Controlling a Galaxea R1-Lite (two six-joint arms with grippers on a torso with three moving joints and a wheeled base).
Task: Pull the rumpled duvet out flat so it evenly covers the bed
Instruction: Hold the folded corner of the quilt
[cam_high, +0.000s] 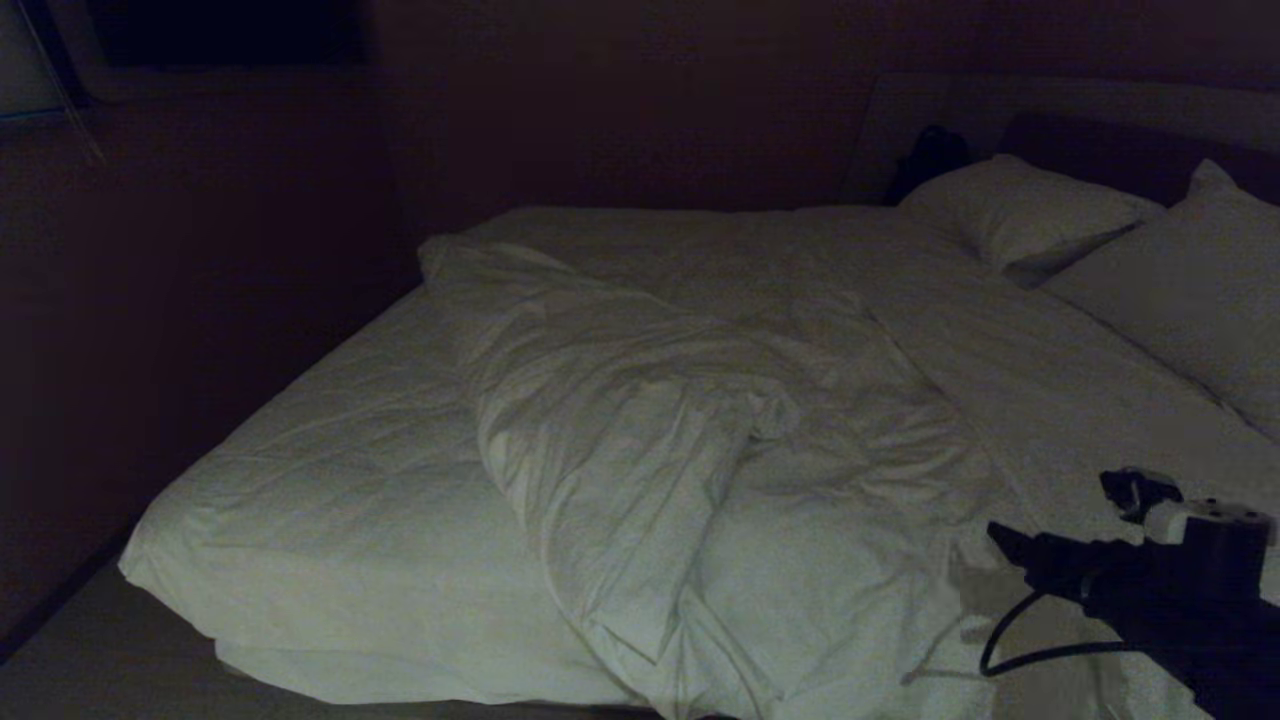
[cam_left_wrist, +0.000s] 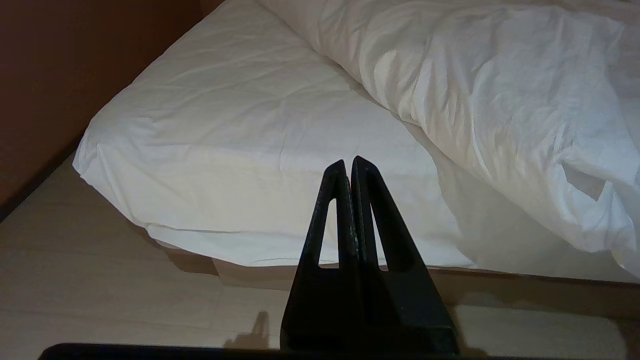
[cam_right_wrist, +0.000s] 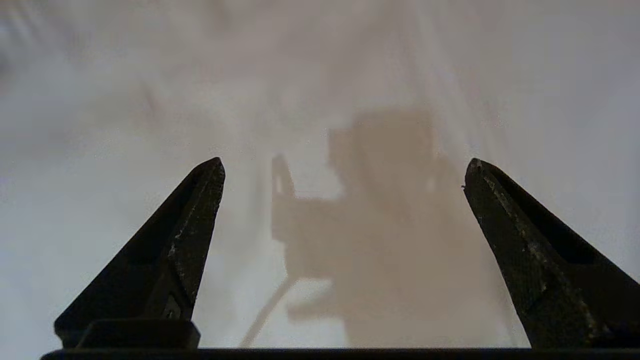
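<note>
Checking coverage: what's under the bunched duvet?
The duvet lies bunched on the bed, whose mattress shows bare beside it. Whatever lies beneath the folds is hidden.

From my position the room is dim. A dark reddish-brown wall (cam_high: 620, 110) runs along the far side, and the same tone continues down the left side (cam_high: 180, 300). At the upper left corner I note a paler patch (cam_high: 30, 60); what it is cannot be determined. A dark object (cam_high: 930, 155) stands near the wall, form unclear. The floor (cam_left_wrist: 110, 290) is pale, laid in wide beige planks or tiles with faint seams, and meets the wall along a dark skirting line (cam_left_wrist: 35, 185). Shadow lies across the floor (cam_left_wrist: 525, 295).
</note>
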